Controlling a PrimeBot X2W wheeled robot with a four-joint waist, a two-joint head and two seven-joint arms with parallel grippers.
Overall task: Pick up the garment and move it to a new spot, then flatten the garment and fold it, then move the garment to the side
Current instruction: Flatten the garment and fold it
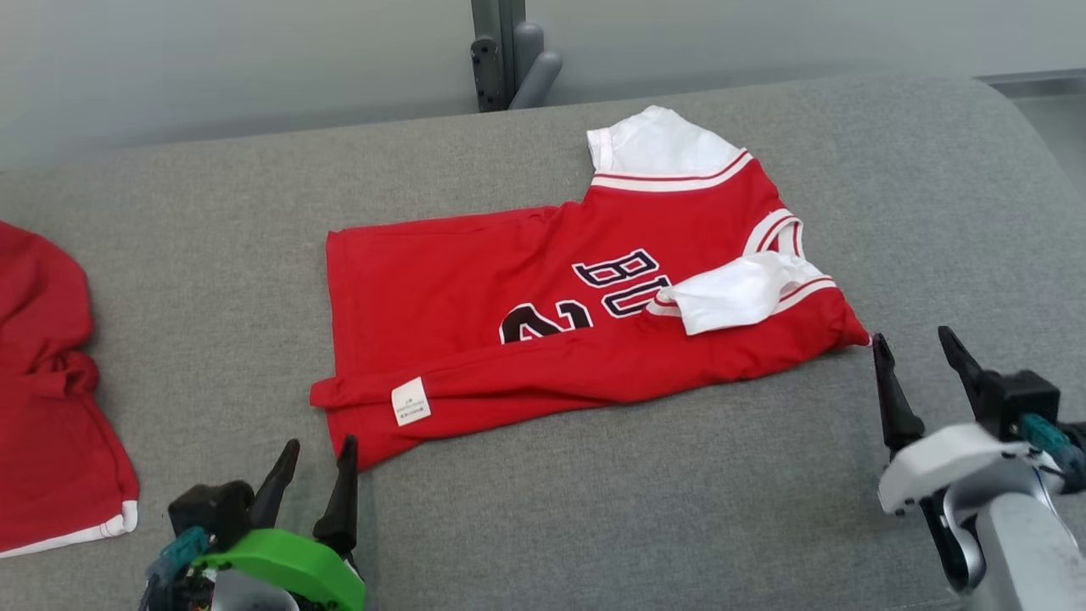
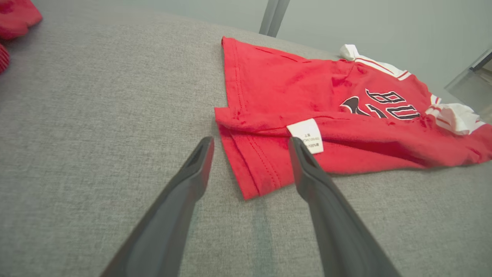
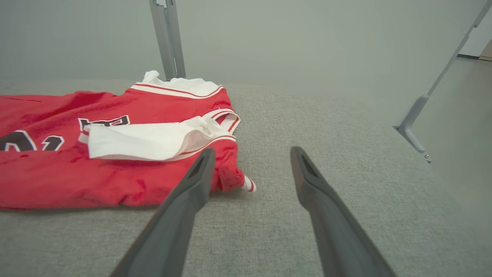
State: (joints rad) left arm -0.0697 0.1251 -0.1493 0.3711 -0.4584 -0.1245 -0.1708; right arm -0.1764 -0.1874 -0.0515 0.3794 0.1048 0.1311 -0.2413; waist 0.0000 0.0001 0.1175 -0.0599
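The red jersey (image 1: 509, 288) carries black letters (image 1: 624, 280) outlined in white, reading "BU"; the word runs on under a folded-over white sleeve (image 1: 738, 293) and cannot be read further. Beside the letters is a large black numeral (image 1: 543, 322), seemingly a 2, cut off by a fold. A white care label (image 1: 411, 401) near the hem corner has print too small to read.
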